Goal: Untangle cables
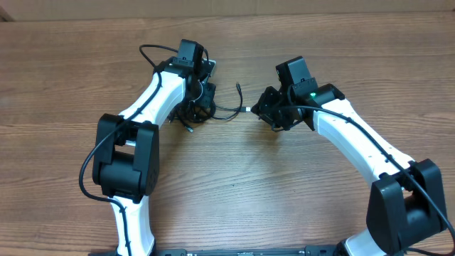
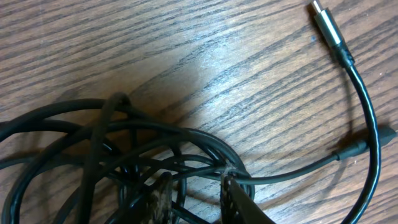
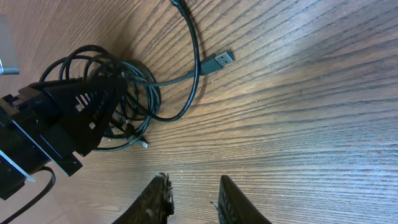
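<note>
The cables (image 2: 93, 143) are thin black cords heaped in a tangled coil on the wooden table (image 1: 234, 192). In the overhead view the cable coil (image 1: 190, 115) lies under my left gripper (image 1: 201, 99). My left gripper (image 2: 196, 196) stands over the coil's edge, jaws apart, with loose strands crossing the gap unpinched. One free cord curves away to a silver USB plug (image 2: 326, 25). A second cord ends in a small black plug (image 2: 384, 133). My right gripper (image 3: 194, 199) is open over bare wood, to the right of the coil (image 3: 106, 81) and the USB plug (image 3: 224, 60).
The left arm's thick black wiring (image 1: 153, 50) loops out behind its wrist. Both arm bases (image 1: 128, 163) stand at the front of the table. The left gripper's black body (image 3: 62, 118) covers part of the coil in the right wrist view.
</note>
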`<action>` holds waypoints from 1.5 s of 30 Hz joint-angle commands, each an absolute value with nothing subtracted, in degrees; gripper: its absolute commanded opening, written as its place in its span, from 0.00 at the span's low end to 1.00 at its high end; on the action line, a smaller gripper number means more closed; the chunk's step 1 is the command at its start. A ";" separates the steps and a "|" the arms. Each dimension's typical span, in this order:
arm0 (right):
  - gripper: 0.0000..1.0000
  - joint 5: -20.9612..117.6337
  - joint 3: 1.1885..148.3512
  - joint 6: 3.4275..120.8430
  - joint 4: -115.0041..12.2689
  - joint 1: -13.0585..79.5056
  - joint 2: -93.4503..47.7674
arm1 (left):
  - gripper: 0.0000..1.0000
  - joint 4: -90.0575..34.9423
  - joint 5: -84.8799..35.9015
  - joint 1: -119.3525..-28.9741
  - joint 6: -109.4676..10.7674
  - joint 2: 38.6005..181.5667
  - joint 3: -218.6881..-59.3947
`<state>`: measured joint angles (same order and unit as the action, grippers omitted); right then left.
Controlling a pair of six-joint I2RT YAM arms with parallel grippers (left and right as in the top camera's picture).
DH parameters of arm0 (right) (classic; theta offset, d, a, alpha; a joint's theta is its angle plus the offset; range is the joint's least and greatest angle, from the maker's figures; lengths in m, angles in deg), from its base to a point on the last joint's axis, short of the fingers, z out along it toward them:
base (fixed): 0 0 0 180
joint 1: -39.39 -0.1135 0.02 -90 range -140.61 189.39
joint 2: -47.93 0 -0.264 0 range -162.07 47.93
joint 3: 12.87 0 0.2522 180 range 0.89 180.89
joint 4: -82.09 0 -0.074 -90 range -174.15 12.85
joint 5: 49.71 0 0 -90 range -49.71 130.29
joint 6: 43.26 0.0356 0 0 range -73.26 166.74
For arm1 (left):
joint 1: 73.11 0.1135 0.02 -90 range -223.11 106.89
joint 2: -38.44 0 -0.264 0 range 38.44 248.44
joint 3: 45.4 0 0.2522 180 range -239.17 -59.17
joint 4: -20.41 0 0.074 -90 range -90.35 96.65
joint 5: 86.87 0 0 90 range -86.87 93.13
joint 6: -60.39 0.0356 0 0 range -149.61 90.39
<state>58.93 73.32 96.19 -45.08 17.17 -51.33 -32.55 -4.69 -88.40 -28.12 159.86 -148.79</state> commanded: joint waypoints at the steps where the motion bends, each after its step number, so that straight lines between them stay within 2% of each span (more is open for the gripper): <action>1: 0.24 58.27 73.84 95.69 -45.24 16.84 -50.15 | 0.28 -32.73 -3.70 -88.51 -25.89 160.56 -150.08; 17: 0.24 58.29 73.84 95.69 -45.17 16.84 -50.15 | 0.29 -32.99 2.13 -88.47 -25.45 161.26 -147.65; 40: 0.24 58.29 73.84 95.69 -44.80 16.84 -50.15 | 0.26 -33.99 -1.01 -88.56 -25.52 163.29 -145.18; 42: 0.24 58.31 73.84 95.69 -44.80 16.84 -50.15 | 0.28 -32.75 -1.12 -88.56 -25.52 163.29 -145.21; 45: 0.24 58.31 73.84 95.69 -44.80 16.84 -50.15 | 0.38 -30.06 -1.23 -88.56 -25.52 163.29 -145.21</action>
